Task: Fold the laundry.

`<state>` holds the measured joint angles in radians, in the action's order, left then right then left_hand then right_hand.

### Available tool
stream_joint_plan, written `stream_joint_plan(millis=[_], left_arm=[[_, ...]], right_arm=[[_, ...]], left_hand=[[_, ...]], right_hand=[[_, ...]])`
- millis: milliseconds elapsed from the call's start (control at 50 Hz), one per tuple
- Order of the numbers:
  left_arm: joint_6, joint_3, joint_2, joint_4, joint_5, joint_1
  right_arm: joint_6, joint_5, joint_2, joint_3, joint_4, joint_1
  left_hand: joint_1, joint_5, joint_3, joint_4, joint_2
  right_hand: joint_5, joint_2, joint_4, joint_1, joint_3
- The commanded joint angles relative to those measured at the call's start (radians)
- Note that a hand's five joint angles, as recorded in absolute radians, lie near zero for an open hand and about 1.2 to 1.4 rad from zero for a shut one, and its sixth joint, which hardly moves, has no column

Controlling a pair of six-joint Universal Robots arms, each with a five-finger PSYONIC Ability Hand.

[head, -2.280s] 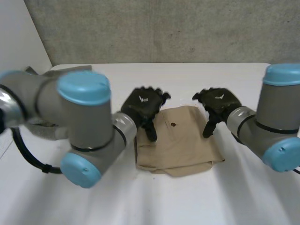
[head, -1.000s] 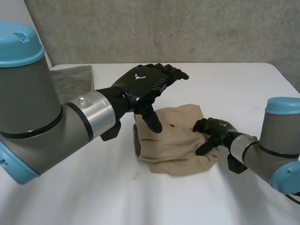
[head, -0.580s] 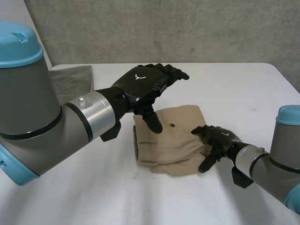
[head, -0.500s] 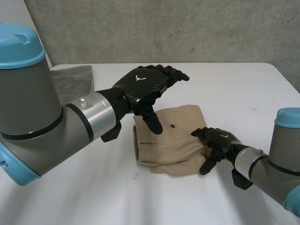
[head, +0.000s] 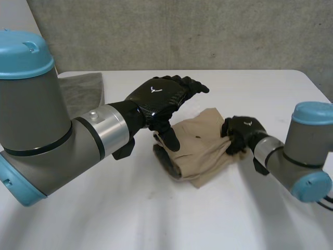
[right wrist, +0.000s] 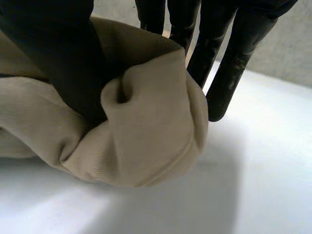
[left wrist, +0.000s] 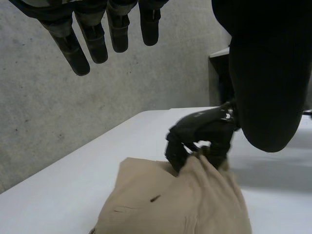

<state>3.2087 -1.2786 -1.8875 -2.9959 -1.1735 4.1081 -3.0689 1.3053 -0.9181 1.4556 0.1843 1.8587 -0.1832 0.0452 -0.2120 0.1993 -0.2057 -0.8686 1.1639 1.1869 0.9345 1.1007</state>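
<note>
Our right hand (head: pixel 242 133) pinches the three-o'clock edge of the folded tan cloth garment (head: pixel 200 153); our left hand (head: pixel 161 99) hovers spread above its nine-o'clock side.

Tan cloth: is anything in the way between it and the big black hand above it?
Nothing visible. The left hand hangs open over the tan cloth, only air between. The right hand pinches the cloth's edge on its own side; the grey cloth lies apart near a corner of the table.

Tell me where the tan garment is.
In the head view the tan garment lies at the middle of the table, beneath the open left hand, its right-side edge gripped by the right hand.
</note>
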Motion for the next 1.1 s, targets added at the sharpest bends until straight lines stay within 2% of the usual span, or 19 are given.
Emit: stream_joint_plan(millis=[20,60,200,300,340,680,800,940,960,980,1000,1100], left_arm=[[-0.001,-0.001,-0.001,0.000,0.000,0.001],[-0.001,-0.001,-0.001,0.000,0.000,0.001],[-0.001,-0.001,-0.002,0.000,0.000,0.001],[-0.001,-0.001,-0.004,0.000,0.000,0.001],[-0.001,-0.002,-0.004,0.000,0.000,0.001],[-0.003,-0.007,-0.021,0.000,0.000,0.000],[-0.003,-0.008,-0.025,0.000,-0.002,0.000],[-0.003,-0.011,-0.025,0.000,-0.002,0.000],[-0.004,-0.013,-0.025,0.000,-0.002,0.000],[-0.003,-0.015,-0.025,0.000,-0.002,0.000],[-0.004,-0.015,-0.025,0.000,-0.002,0.000],[-0.004,-0.015,-0.019,0.000,-0.003,0.000]], right_arm=[[0.096,0.046,0.171,-0.314,-0.055,-0.032],[0.111,0.060,0.211,-0.397,-0.077,-0.049],[0.125,0.094,0.458,-0.894,-0.255,-0.145],[0.133,0.169,0.680,-1.344,-0.428,-0.245],[0.136,0.175,0.719,-1.418,-0.442,-0.263],[0.208,0.078,0.742,-1.379,-0.384,-0.486],[0.231,0.034,0.742,-1.388,-0.376,-0.518],[0.329,0.051,0.745,-1.396,-0.353,-0.533],[0.337,0.070,0.746,-1.396,-0.347,-0.536],[0.340,0.089,0.745,-1.397,-0.341,-0.536],[0.341,0.098,0.745,-1.396,-0.338,-0.536],[0.389,0.144,0.728,-1.385,-0.353,-0.532]], left_hand=[[-0.027,-0.009,0.001,0.011,-0.005],[-0.027,-0.009,0.001,0.011,-0.005],[-0.027,-0.009,0.001,0.011,-0.005],[-0.027,-0.009,0.001,0.011,-0.005],[-0.027,-0.009,0.001,0.011,-0.005],[-0.027,-0.009,0.001,0.011,-0.005],[-0.027,-0.009,0.001,0.011,-0.005],[-0.027,-0.009,0.001,0.011,-0.005],[-0.027,-0.009,0.001,0.011,-0.005],[-0.027,-0.009,0.001,0.011,-0.005],[-0.024,-0.012,0.004,0.008,-0.002],[-0.013,-0.024,0.016,-0.003,0.010]], right_hand=[[-0.353,0.232,0.209,0.462,0.296],[-0.353,0.232,0.209,0.462,0.296],[-0.353,0.232,0.209,0.462,0.296],[-0.353,0.232,0.209,0.462,0.296],[-0.353,0.232,0.209,0.462,0.296],[-0.353,0.232,0.209,0.462,0.296],[-0.353,0.232,0.209,0.462,0.296],[-0.353,0.232,0.209,0.462,0.296],[0.146,-0.267,-0.289,-0.037,-0.203],[0.741,-0.862,-0.884,-0.632,-0.798],[0.869,-0.989,-1.012,-0.760,-0.926],[0.869,-0.989,-1.012,-0.760,-0.926]])
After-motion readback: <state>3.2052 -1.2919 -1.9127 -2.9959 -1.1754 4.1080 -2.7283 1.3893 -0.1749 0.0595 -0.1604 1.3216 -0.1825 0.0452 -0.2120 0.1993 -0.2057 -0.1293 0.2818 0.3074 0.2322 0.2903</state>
